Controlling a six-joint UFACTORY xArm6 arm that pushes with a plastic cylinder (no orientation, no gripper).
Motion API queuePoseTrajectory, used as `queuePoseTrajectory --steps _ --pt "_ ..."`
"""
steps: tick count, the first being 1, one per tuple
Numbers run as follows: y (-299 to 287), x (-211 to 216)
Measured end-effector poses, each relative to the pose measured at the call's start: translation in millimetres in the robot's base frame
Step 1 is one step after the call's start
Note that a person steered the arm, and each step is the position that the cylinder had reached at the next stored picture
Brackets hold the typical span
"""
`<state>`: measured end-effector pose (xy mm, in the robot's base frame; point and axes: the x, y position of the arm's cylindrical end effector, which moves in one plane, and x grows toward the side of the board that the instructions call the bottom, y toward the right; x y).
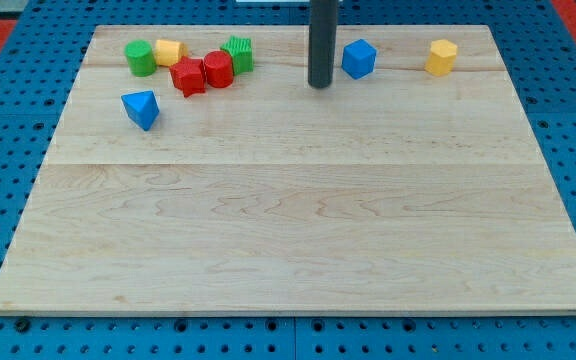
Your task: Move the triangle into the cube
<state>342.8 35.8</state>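
A blue triangle block [141, 108] lies at the view's left on the wooden board [288, 220]. A blue cube [359, 58] sits near the view's top, right of centre. My tip [319, 84] is the lower end of the dark rod; it stands just left of the blue cube, a small gap apart, and far to the right of the blue triangle.
At the top left is a cluster: a green cylinder [140, 57], a yellow block [168, 52], a red star-like block [188, 76], a red cylinder [218, 69] and a green ridged block [238, 54]. A yellow block [442, 57] sits at the top right.
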Motion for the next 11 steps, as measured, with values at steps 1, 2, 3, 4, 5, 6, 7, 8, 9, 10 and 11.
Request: queuePoseTrajectory --steps 1,2,3,4,5,6,7,8,9,10,11 --pt "-127 45" --pt "-219 61" --pt "-266 21" --pt "-152 -23" --pt "-164 6" --pt "-261 4" --pt "-270 43" --pt "-181 22" --pt "-77 -6" --pt "-67 26" --pt "3 10"
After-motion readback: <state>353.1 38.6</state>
